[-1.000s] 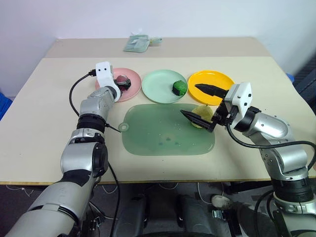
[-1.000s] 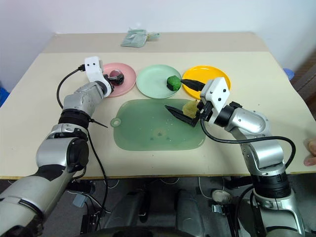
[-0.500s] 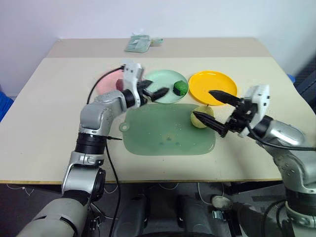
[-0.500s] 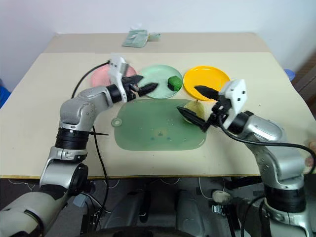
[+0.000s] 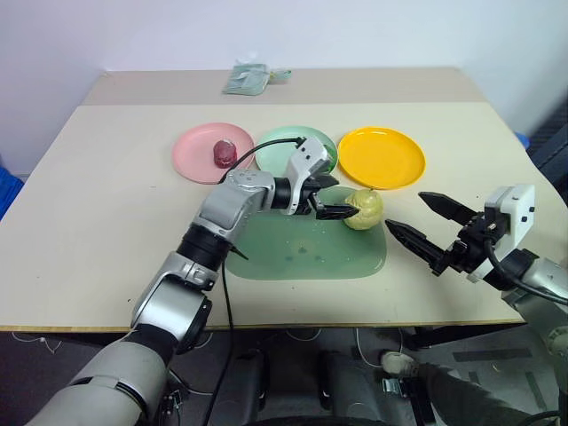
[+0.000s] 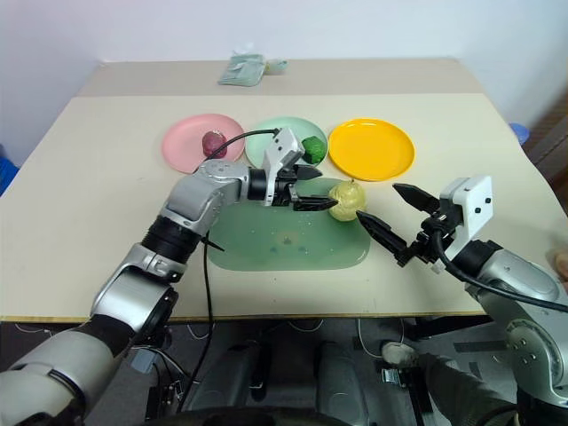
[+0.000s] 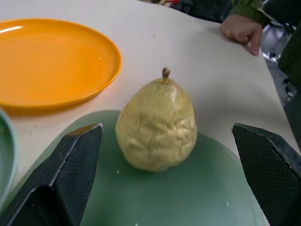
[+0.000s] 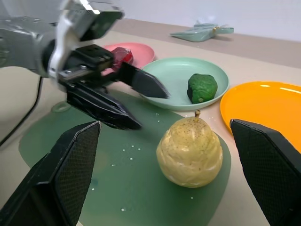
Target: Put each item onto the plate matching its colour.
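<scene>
We find the yellow pear (image 7: 157, 127) light, stiff and ridged; grip its wide belly. Left gripper (image 5: 333, 201), at its nine o'clock, gapes empty.

No readable text, label, brand, number or sign anywhere (plates, mat, folded cloth and tabletop all plain).
</scene>
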`<state>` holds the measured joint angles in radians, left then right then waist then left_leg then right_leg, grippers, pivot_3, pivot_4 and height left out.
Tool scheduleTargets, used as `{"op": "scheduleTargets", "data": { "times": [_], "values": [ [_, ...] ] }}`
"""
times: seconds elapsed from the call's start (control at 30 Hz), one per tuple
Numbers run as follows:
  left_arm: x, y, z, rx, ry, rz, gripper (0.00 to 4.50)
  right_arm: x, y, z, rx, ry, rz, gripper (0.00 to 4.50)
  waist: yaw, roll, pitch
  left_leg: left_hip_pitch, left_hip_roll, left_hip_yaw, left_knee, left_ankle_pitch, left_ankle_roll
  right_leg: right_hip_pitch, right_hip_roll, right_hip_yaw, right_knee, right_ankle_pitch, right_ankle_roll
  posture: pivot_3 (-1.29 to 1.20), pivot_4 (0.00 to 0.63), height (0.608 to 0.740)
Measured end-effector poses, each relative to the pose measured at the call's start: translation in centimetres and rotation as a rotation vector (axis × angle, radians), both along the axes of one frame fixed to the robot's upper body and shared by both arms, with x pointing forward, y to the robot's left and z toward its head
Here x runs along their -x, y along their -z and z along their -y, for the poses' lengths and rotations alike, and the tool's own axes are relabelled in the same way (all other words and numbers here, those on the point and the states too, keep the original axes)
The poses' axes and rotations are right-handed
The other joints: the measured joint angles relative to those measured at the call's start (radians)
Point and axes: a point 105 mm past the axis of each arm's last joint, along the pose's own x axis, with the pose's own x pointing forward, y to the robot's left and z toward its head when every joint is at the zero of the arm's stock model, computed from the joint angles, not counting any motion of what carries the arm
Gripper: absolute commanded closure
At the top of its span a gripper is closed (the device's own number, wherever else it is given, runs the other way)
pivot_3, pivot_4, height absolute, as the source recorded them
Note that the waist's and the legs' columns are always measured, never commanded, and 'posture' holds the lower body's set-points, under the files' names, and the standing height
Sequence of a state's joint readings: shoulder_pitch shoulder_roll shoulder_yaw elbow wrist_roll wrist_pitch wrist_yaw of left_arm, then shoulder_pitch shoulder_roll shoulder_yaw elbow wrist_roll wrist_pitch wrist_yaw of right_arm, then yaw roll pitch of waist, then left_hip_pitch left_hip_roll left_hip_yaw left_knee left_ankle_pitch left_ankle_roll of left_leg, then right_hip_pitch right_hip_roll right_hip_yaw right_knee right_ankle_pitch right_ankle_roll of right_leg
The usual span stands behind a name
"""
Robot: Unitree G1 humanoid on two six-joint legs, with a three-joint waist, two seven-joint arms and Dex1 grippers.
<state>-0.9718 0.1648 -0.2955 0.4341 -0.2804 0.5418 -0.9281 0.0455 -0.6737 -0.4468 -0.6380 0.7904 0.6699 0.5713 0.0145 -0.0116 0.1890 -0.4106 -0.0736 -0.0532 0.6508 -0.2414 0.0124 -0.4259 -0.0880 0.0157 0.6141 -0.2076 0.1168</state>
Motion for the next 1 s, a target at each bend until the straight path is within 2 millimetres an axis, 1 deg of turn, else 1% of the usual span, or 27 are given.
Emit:
{"op": "scheduleTargets", "data": {
  "times": [0.1,0.17,0.23,0.27,0.3,0.33,0.37,0.4,0.43,0.47,0.53,0.6,0.67,0.73,0.87,1.0],
  "values": [
    [-0.3,-0.1,-0.2,-0.006,-0.006,0.026,0.03,-0.1,0.1,-0.1,0.000,0.010,-0.001,0.00,-0.003,0.000,0.000,0.000,0.001,0.000,0.000,0.000,0.000,0.000,0.000,0.000,0.000,0.000,0.000,0.00,0.150,0.740],
    [-0.6,-0.8,-1.3,0.025,-0.037,0.040,0.03,-0.5,0.3,-0.9,0.014,-0.006,0.006,0.00,-0.008,0.000,0.000,0.000,0.001,0.000,-0.001,0.000,0.000,-0.001,0.001,0.000,0.000,0.000,0.000,0.00,0.150,0.740],
    [-0.4,-2.0,-4.5,0.098,-0.092,0.091,0.03,-1.2,0.4,-1.9,0.017,-0.022,0.022,0.00,-0.026,0.001,-0.001,0.001,0.002,0.000,-0.003,0.000,0.000,-0.002,0.000,0.002,0.000,0.000,-0.001,0.00,0.150,0.740],
    [-0.2,-2.3,-6.5,0.123,-0.128,0.116,0.03,-1.7,0.7,-2.1,0.025,-0.018,0.018,0.00,-0.027,0.002,-0.001,0.001,0.002,0.000,-0.003,0.000,0.000,-0.002,0.000,0.002,0.001,0.000,-0.001,0.00,0.150,0.740],
    [0.3,-2.2,-7.9,0.137,-0.138,0.139,0.03,-2.0,0.8,-2.2,0.030,-0.016,0.020,0.00,-0.028,0.002,-0.001,0.001,0.002,0.001,-0.003,0.000,0.000,-0.003,0.000,0.003,0.001,0.000,-0.001,0.00,0.150,0.740],
    [1.2,-1.8,-9.6,0.133,-0.139,0.153,0.03,-2.5,0.7,-2.5,0.028,-0.025,0.026,0.00,-0.034,0.003,-0.001,0.001,0.002,0.001,-0.004,0.000,0.000,-0.003,0.000,0.004,0.001,0.000,-0.001,0.00,0.150,0.740],
    [2.6,-0.7,-11.9,0.124,-0.144,0.139,0.03,-3.0,0.7,-2.8,0.028,-0.029,0.037,0.00,-0.040,0.003,-0.002,0.002,0.002,0.001,-0.004,0.000,-0.001,-0.003,0.001,0.006,0.001,-0.001,-0.001,0.00,0.150,0.740],
    [3.5,0.4,-13.7,0.115,-0.163,0.104,0.03,-3.5,0.8,-2.6,0.032,-0.019,0.037,0.00,-0.034,0.004,-0.001,0.002,0.002,0.001,-0.004,0.000,-0.001,-0.003,0.000,0.006,0.001,-0.001,-0.002,0.00,0.150,0.740],
    [4.0,1.0,-15.1,0.110,-0.184,0.083,0.03,-4.0,1.0,-2.5,0.037,-0.012,0.029,0.00,-0.025,0.002,-0.001,0.001,0.002,-0.001,-0.003,0.000,-0.001,-0.003,0.000,0.004,0.001,-0.001,-0.002,0.00,0.150,0.740],
    [4.7,1.1,-16.3,0.107,-0.189,0.079,0.03,-4.4,1.2,-2.6,0.037,-0.018,0.025,0.00,-0.015,0.002,0.000,0.000,0.002,-0.002,-0.002,0.000,-0.001,-0.002,0.000,0.002,0.001,-0.001,-0.002,0.00,0.150,0.740],
    [6.8,1.0,-18.3,0.080,-0.164,0.093,0.03,-5.3,1.3,-3.3,0.031,-0.049,0.030,0.00,-0.006,0.002,-0.001,0.000,0.001,-0.001,-0.001,0.000,-0.001,-0.001,-0.001,0.003,-0.002,-0.002,-0.006,0.00,0.150,0.740],
    [8.7,0.6,-20.0,0.067,-0.149,0.103,0.03,-6.4,1.6,-3.5,0.032,-0.066,0.019,0.00,0.001,0.002,-0.001,0.001,0.001,-0.001,-0.001,0.000,-0.001,0.000,-0.003,0.002,-0.002,-0.002,-0.007,0.00,0.150,0.740],
    [10.1,0.8,-20.7,0.047,-0.123,0.096,0.03,-7.2,2.0,-3.5,0.026,-0.081,0.005,0.00,0.002,0.002,-0.001,0.001,0.001,-0.001,-0.001,0.000,0.000,0.000,-0.003,0.002,-0.002,-0.003,-0.007,0.00,0.150,0.740],
    [11.2,1.0,-20.8,0.045,-0.111,0.089,0.03,-8.1,2.8,-3.5,0.031,-0.097,-0.025,0.00,0.000,0.002,-0.001,0.001,0.001,-0.001,-0.001,0.000,0.000,0.000,-0.003,0.002,-0.002,-0.003,-0.007,0.00,0.150,0.740],
    [12.3,0.4,-19.9,0.056,-0.091,0.125,0.03,-9.1,4.7,-2.9,0.056,-0.106,-0.082,0.00,-0.004,0.002,-0.001,0.001,0.001,-0.001,-0.002,0.000,-0.001,-0.001,-0.003,0.002,-0.002,-0.002,-0.006,0.00,0.150,0.740],
    [12.9,0.3,-19.3,0.066,-0.106,0.126,0.03,-10.1,5.5,-2.1,0.083,-0.104,-0.108,0.00,-0.007,0.002,-0.001,0.001,0.001,-0.001,-0.003,0.000,-0.001,-0.002,-0.002,0.003,-0.001,-0.002,-0.006,0.00,0.150,0.740]
  ]
}}
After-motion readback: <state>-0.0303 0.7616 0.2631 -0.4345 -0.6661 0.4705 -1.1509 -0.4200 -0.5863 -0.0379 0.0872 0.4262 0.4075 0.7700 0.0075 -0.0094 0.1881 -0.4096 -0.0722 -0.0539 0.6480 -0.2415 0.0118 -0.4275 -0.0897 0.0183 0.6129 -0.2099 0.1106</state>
